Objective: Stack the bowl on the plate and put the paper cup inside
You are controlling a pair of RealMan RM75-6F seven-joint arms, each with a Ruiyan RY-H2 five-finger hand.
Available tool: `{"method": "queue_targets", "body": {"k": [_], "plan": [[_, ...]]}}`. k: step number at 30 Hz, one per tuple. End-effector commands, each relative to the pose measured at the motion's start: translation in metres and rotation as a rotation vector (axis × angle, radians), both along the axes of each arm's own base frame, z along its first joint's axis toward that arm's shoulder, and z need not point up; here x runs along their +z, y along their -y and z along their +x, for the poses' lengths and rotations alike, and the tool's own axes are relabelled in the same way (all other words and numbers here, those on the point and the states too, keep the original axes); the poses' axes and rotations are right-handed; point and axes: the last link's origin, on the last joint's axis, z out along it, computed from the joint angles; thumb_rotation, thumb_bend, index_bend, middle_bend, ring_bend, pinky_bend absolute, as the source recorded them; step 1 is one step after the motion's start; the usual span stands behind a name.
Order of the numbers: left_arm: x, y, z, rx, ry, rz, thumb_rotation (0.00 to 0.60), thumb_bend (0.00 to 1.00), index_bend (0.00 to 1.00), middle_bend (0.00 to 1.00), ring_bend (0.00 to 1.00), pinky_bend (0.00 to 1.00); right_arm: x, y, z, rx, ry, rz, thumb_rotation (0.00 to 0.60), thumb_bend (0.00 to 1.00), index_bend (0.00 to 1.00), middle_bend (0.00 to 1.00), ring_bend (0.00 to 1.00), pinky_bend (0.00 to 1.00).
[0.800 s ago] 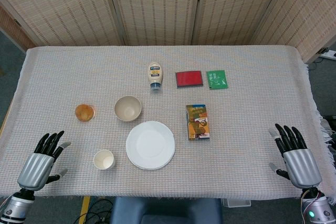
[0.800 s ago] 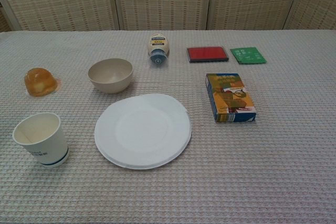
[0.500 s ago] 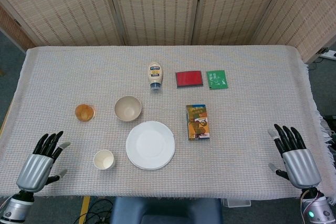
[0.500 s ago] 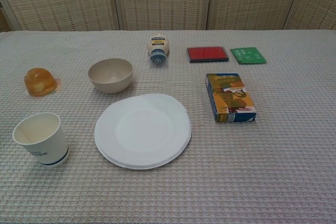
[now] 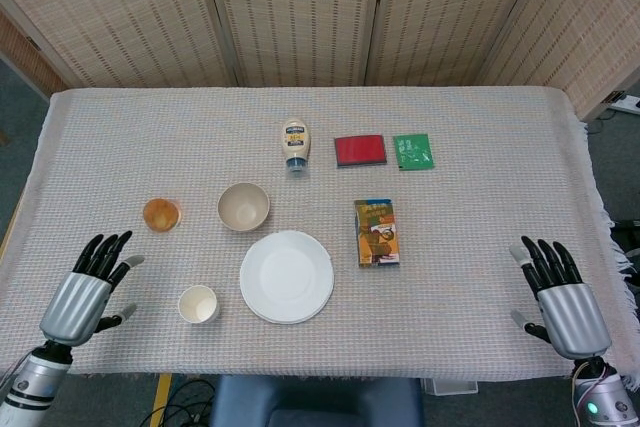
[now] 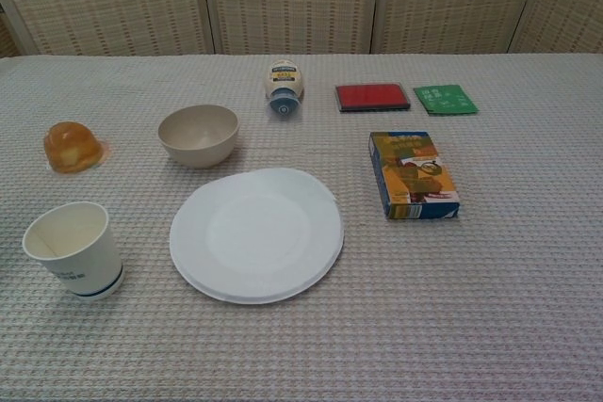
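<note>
A beige bowl [image 5: 244, 206] [image 6: 198, 135] stands upright just behind the white plate [image 5: 287, 276] [image 6: 256, 233], a little to its left. The white paper cup [image 5: 198, 303] [image 6: 73, 249] stands upright left of the plate, empty. My left hand [image 5: 85, 288] hovers at the table's near left edge, left of the cup, fingers spread and holding nothing. At the near right edge my right hand [image 5: 560, 295] is likewise spread and empty, far from the plate. Neither hand shows in the chest view.
An orange jelly cup [image 5: 161, 214] [image 6: 72, 146] sits left of the bowl. A mayonnaise bottle [image 5: 295, 144] [image 6: 285, 87] lies behind it. A red pad [image 5: 359, 149], a green packet [image 5: 412, 151] and a colourful box [image 5: 376, 232] [image 6: 413, 174] lie to the right.
My left hand has moved slightly forward and right, toward the cup. The right hand has barely shifted. The objects have not moved.
</note>
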Motion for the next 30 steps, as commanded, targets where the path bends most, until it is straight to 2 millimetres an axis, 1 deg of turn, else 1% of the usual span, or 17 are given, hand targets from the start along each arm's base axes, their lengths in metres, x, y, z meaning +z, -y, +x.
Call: {"method": "queue_targets", "body": {"k": [1, 4, 5, 8, 13, 16, 21, 27, 30], "plan": [[0.001, -0.026, 0.020, -0.066, 0.012, -0.012, 0.600, 0.20, 0.29, 0.02, 0.00, 0.06, -0.001, 0.003, 0.000, -0.006, -0.004, 0.000, 0.600, 0.13, 0.08, 0.00, 0.00, 0.00], [-0.002, -0.046, 0.031, -0.097, 0.003, -0.027, 0.600, 0.20, 0.32, 0.02, 0.00, 0.06, -0.002, 0.006, -0.001, -0.012, -0.009, -0.005, 0.600, 0.13, 0.07, 0.00, 0.00, 0.00], [-0.005, -0.054, 0.036, -0.104, -0.003, -0.038, 0.600, 0.20, 0.32, 0.02, 0.00, 0.06, -0.002, 0.007, -0.002, -0.017, -0.012, -0.006, 0.600, 0.13, 0.07, 0.00, 0.00, 0.00], [-0.016, -0.069, 0.048, -0.125, -0.010, -0.076, 0.600, 0.20, 0.31, 0.01, 0.00, 0.06, -0.004, 0.011, -0.003, -0.029, -0.016, -0.004, 0.600, 0.13, 0.08, 0.00, 0.00, 0.00], [-0.038, -0.086, 0.073, -0.167, -0.019, -0.150, 0.600, 0.20, 0.30, 0.00, 0.00, 0.06, -0.005, 0.009, -0.002, -0.027, -0.020, -0.003, 0.600, 0.13, 0.08, 0.00, 0.00, 0.00], [-0.049, -0.093, 0.084, -0.172, -0.008, -0.201, 0.600, 0.20, 0.30, 0.00, 0.00, 0.06, -0.004, 0.007, -0.002, -0.025, -0.019, -0.005, 0.600, 0.13, 0.08, 0.00, 0.00, 0.00], [-0.063, -0.103, 0.096, -0.186, -0.019, -0.237, 0.600, 0.20, 0.31, 0.00, 0.00, 0.06, -0.003, 0.009, -0.004, -0.038, -0.022, -0.012, 0.600, 0.13, 0.08, 0.00, 0.00, 0.00], [-0.079, -0.117, 0.120, -0.222, -0.040, -0.281, 0.600, 0.20, 0.34, 0.00, 0.00, 0.06, -0.003, 0.015, -0.006, -0.058, -0.018, -0.008, 0.600, 0.13, 0.08, 0.00, 0.00, 0.00], [-0.087, -0.127, 0.126, -0.231, -0.063, -0.289, 0.600, 0.20, 0.36, 0.00, 0.00, 0.06, -0.003, 0.017, -0.007, -0.066, -0.018, 0.001, 0.600, 0.13, 0.08, 0.00, 0.00, 0.00]]}}
